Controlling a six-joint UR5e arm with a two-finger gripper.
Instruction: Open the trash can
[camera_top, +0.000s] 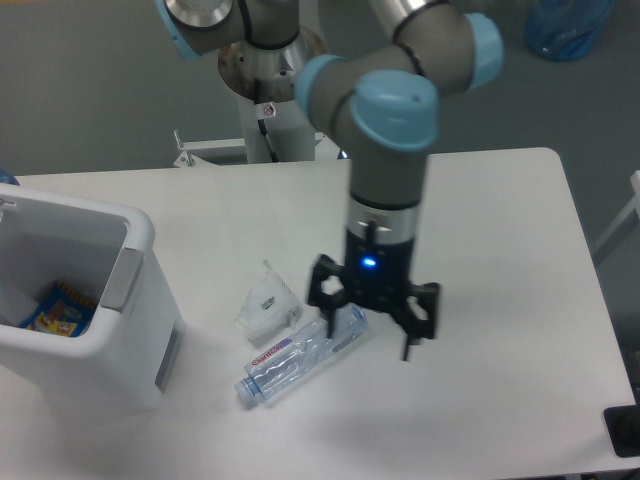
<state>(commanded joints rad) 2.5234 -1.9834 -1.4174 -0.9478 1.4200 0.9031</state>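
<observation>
The white trash can (75, 290) stands at the table's left edge with its top open; a colourful wrapper (55, 308) lies inside, and a grey tab (118, 280) and grey side slot (166, 355) show on its right wall. No lid is in view. My gripper (369, 335) hangs open over the middle of the table, well to the right of the can. Its left finger, high above the table, shows in front of the upper end of the clear plastic bottle (300, 355), and nothing is held.
A crumpled white wrapper (266, 300) lies between the can and the bottle. The bottle lies on its side, pointing down-left. A blue bag (566, 25) sits on the floor beyond the table's far right corner.
</observation>
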